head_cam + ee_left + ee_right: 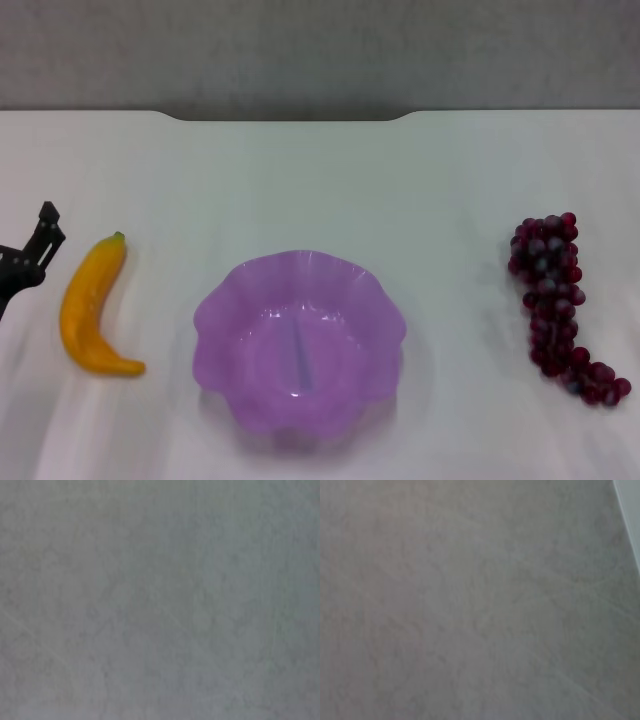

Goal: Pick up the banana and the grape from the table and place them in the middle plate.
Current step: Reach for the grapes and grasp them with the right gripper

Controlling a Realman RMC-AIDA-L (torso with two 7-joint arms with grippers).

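Purple middle plate (pixel 300 330) holds no fruit.

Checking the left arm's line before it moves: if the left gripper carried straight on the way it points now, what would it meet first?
Probably nothing: the left gripper points up-table, beside the banana, toward bare table. Depth is unclear.

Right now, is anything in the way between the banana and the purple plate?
Nothing visible. The banana lies on bare white table left of the middle plate, with only tabletop between them. The left gripper sits just left of the banana, nothing between. The grape lies right of the plate.
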